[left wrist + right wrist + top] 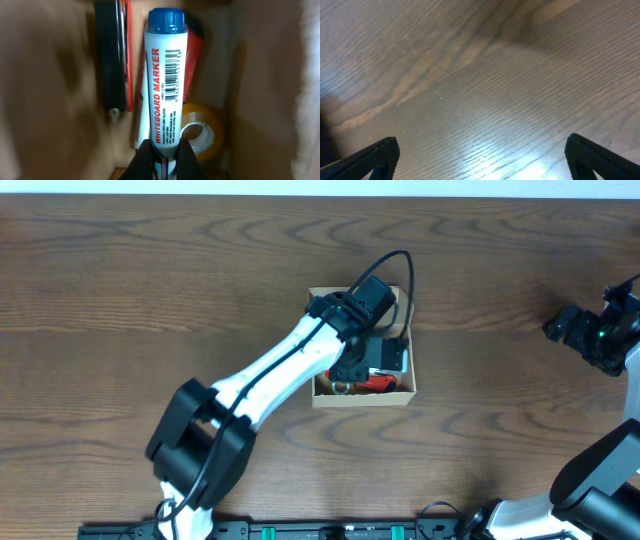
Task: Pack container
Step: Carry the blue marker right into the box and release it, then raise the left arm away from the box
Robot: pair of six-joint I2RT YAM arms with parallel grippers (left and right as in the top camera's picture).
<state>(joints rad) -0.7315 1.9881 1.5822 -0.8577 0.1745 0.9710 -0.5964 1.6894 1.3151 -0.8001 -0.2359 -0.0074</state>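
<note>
Left fingers (141, 162) grip marker (165, 80) inside container (362, 397).

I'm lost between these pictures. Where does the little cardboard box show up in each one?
Overhead: the cardboard box sits mid-table, with the left arm reaching into it.
Left wrist: we look inside it. Its tan wall flanks the whiteboard marker held by the left gripper.
Right wrist: not in it, only table wood.
Shared landmark: the red item inside the box, also in the left wrist view.
</note>
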